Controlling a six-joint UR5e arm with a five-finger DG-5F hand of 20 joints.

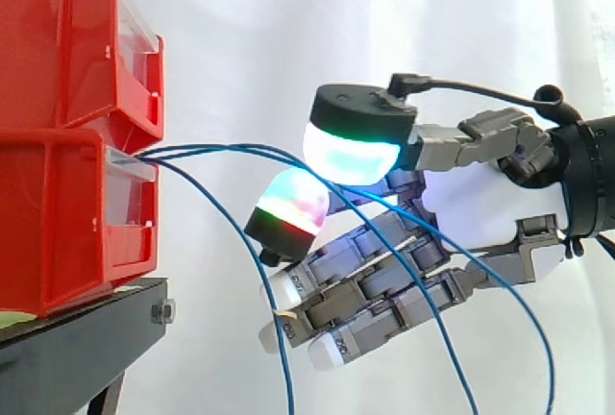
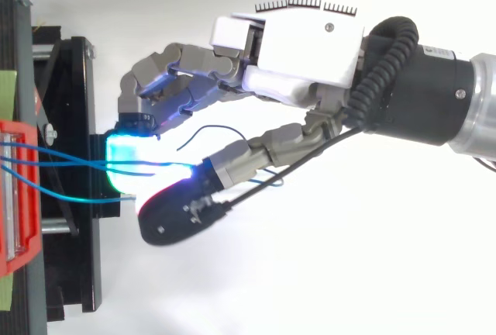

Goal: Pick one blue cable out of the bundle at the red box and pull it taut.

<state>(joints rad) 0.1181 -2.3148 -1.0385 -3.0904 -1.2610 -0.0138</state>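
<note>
Hand (image 1: 480, 206) half-curled, glowing pads (image 1: 351, 156) still apart by slack blue cables (image 1: 207, 150) near red box (image 1: 58, 213)

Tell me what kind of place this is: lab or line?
Probably a robotics lab test rig: white curtain backdrop, red bins on a black stand, a robot hand at blue cables.

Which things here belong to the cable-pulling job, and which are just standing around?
Part of the job: blue cables, red boxes, hand.
Just there: black stand, white curtain.
</note>
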